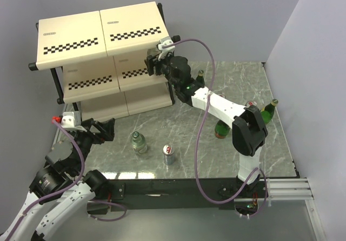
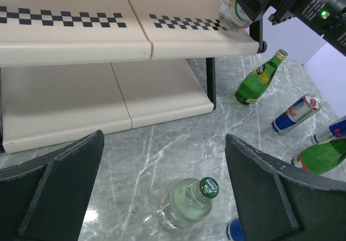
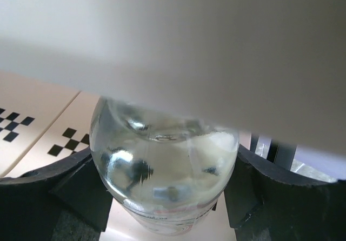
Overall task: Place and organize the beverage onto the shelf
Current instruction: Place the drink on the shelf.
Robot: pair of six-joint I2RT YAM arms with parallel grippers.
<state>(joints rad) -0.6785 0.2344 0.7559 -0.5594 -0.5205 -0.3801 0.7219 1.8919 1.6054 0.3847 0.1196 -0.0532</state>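
Observation:
The shelf [image 1: 81, 41] stands at the back left. My right gripper [image 1: 153, 64] is shut on a short clear bottle [image 3: 162, 165] and holds it at the right end of the middle tier [image 2: 189, 38], under the top panel. That bottle also shows in the left wrist view [image 2: 234, 13]. My left gripper [image 2: 165, 138] is open and empty, held level in the air to the left of a second clear bottle with a green cap [image 2: 186, 203] that stands on the table [image 1: 139, 142]. A blue-silver can [image 1: 169, 154] stands right of it. Green bottles [image 1: 220, 128] [image 1: 268, 110] [image 2: 257, 80] stand at the right.
Another can [image 2: 296, 114] and part of a third [image 2: 331, 130] stand among the green bottles on the marble table [image 1: 189, 138]. The shelf's bottom tier [image 2: 81, 100] and black frame post [image 2: 211, 81] are close ahead of the left gripper. Grey walls surround the table.

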